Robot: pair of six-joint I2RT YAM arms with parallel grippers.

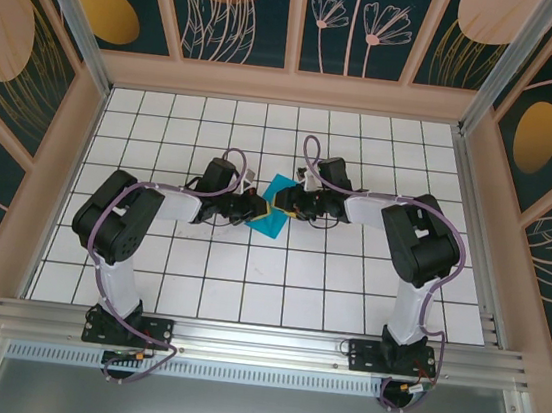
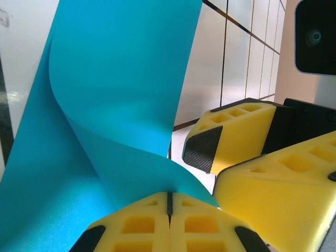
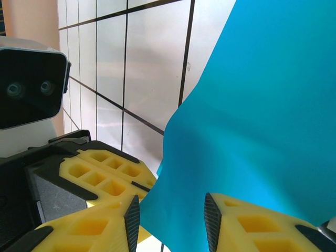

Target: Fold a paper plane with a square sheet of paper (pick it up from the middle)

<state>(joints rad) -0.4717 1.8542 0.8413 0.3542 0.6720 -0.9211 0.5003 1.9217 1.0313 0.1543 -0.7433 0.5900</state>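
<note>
Square sheet of paper (image 1: pixel 275 213) sits at the middle of the white gridded table (image 1: pixel 347 286), between the two grippers; it curls upward in a loose bend, teal-blue and plain. Left gripper (image 2: pixel 169 203) is clamped on one edge, its yellow fingers pressed together with the sheet caught in the seam. Right gripper (image 3: pixel 170 216) stands just right of it, pads narrowly apart, the sheet's edge hanging in the gap between them.

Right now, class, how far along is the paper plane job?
Done: the square sheet of paper is picked up and curled. In hand: the left gripper, jaws shut, pinches its edge; the right gripper sits open around it. Left: every fold; no sharp crease shows yet.
</note>
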